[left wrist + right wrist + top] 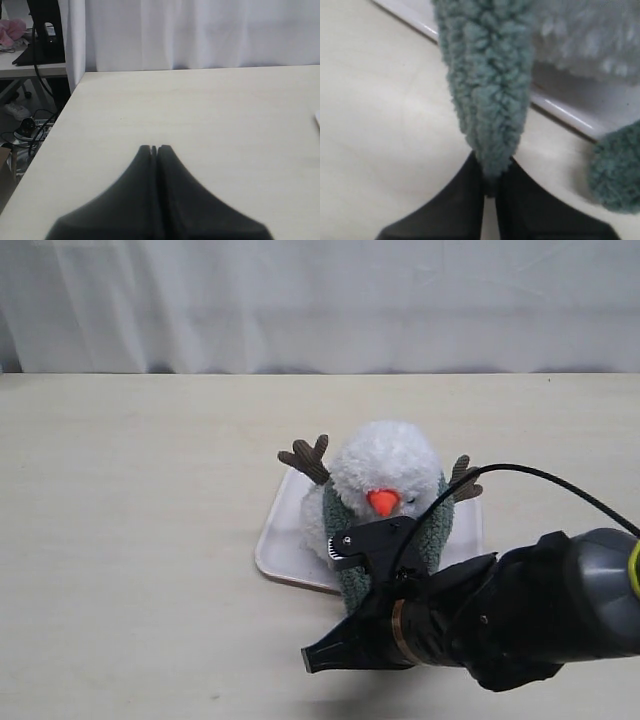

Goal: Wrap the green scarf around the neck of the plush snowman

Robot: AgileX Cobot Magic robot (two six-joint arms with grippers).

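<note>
right gripper (490, 186): we pinch one end of the green scarf (487, 95); the plush snowman (385, 462) sits just beyond
left gripper (154, 148): we see its jaws pressed together

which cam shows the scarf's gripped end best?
Right wrist: the scarf end is pinched in the right hand, close up. Exterior shows scarf down both sides of the snowman, the arm hiding that end. Left wrist: none.

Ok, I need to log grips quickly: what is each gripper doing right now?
Left gripper: closed, holding nothing.
Right gripper: closed on one end of the green scarf.
</note>
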